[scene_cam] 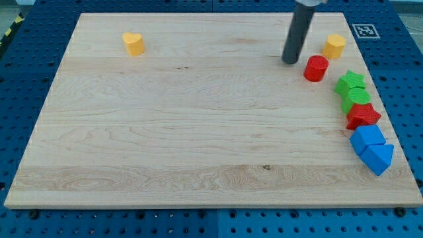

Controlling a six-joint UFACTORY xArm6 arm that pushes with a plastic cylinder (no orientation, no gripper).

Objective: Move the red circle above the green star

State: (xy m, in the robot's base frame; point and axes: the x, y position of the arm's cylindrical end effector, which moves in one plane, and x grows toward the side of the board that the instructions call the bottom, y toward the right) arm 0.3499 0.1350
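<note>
yellow heart (133, 43) top left | yellow block (334, 46) | red star (363, 116) | blue blocks (371, 149)

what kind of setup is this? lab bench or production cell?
Most likely a lab bench for tabletop pushing tests: a wooden board on a blue perforated table, a fiducial tag at the board's corner, and toy blocks such as the red circle beside my tip.

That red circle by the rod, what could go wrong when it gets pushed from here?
1. My tip sits to the view's left of the red circle, so a straight push may send it right, toward the board edge.
2. The yellow block lies close by at upper right; the circle could knock it.
3. The green star touches another green block; a low push might jostle that cluster.
</note>
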